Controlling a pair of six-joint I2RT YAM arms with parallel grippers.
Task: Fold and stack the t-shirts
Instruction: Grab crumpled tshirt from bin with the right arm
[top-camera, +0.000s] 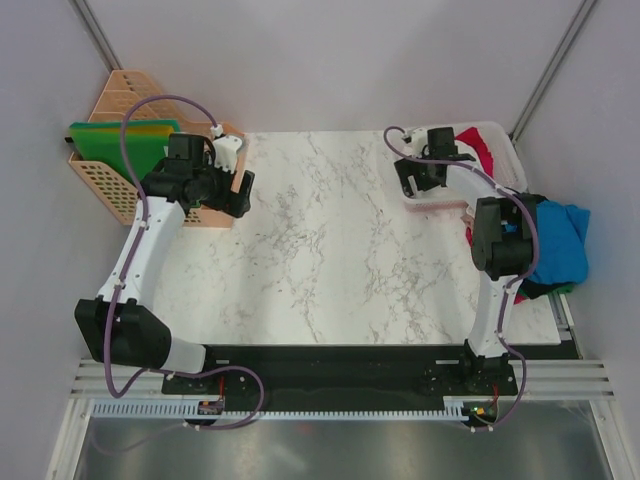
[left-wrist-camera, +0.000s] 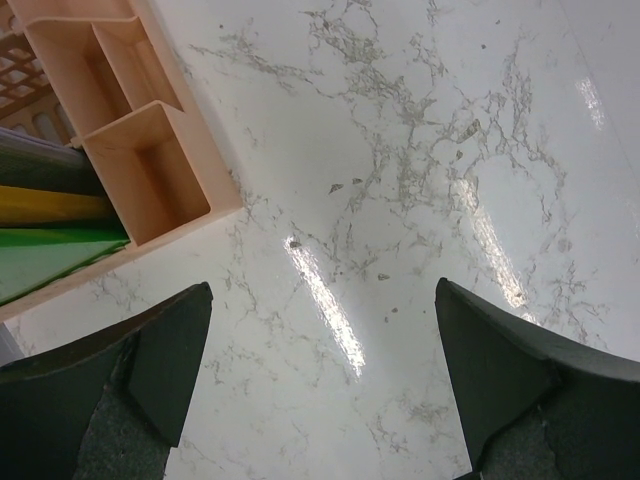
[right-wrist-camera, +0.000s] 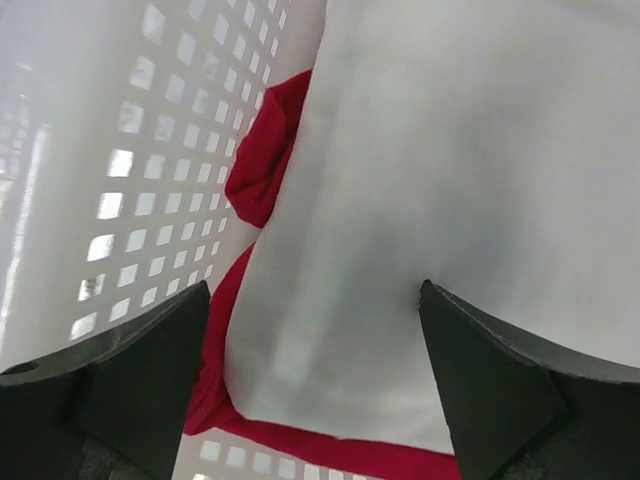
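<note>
The right end effector hangs inside the white basket, at the far right corner of the desk. Its two fingers are spread wide and hold nothing. Right under it lies the white shirt, smooth and flat on top. A red shirt is bunched up between the white shirt and the basket wall, and it peeks out below the white one too. The fingers look just above the cloth, but I cannot tell if they touch it.

A blue shirt lies in a heap at the right edge of the desk, near the basket and partly behind the right arm.

The left end effector is spread wide too, with nothing in it. It hovers over the desk just beside the peach rack with the green folders.

The shirts look soft, light and floppy. They will not break, but I think they will sag and hang down when lifted. One shirt may also drag another along.

The flat white top gives the fingers no bump to grab. I would press down in the middle of the white shirt and pinch up a little fold. A pinch at its edge could catch the red shirt as well. I cannot see a collar or sleeve to aim for.
</note>
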